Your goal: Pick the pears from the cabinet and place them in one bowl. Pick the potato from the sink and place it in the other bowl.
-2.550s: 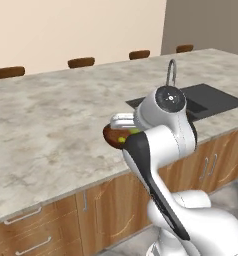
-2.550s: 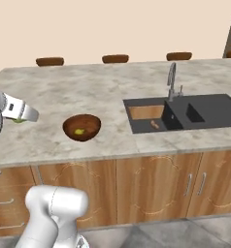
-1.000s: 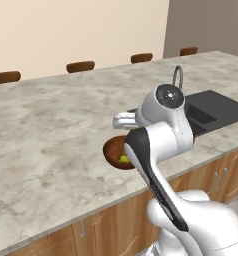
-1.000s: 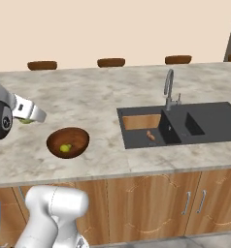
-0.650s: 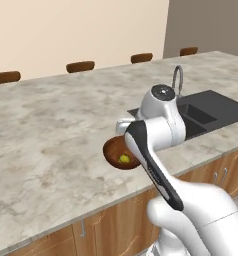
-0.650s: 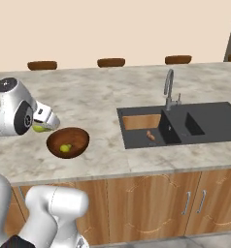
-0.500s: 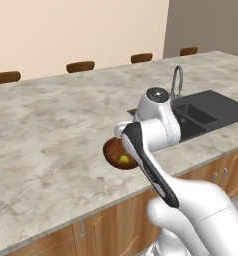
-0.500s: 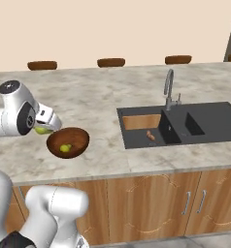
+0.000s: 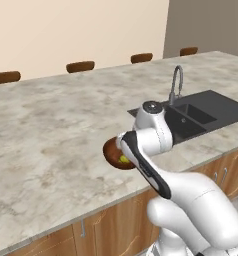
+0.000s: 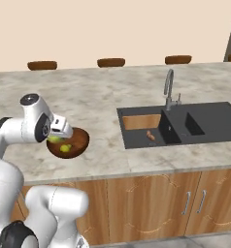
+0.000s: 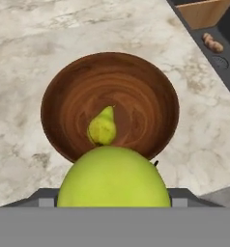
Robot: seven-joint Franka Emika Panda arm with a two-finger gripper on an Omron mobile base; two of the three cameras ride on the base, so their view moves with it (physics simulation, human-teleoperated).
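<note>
The gripper point(image 10: 57, 139) holds a yellow-green pear point(image 11: 113, 176) just above the wooden bowl point(image 11: 109, 103) on the marble counter point(image 10: 103, 99). The hand view shows a second pear point(image 11: 103, 128) lying inside the bowl and the potato point(image 11: 213, 43) in the sink point(image 10: 183, 124). In the left base view the arm hides the right part of the bowl.

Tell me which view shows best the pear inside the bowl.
The hand view: the pear lies in full sight on the bowl floor. In the right base view it is a small yellow spot. In the left base view most of it shows as a small yellow spot beside the arm.
</note>
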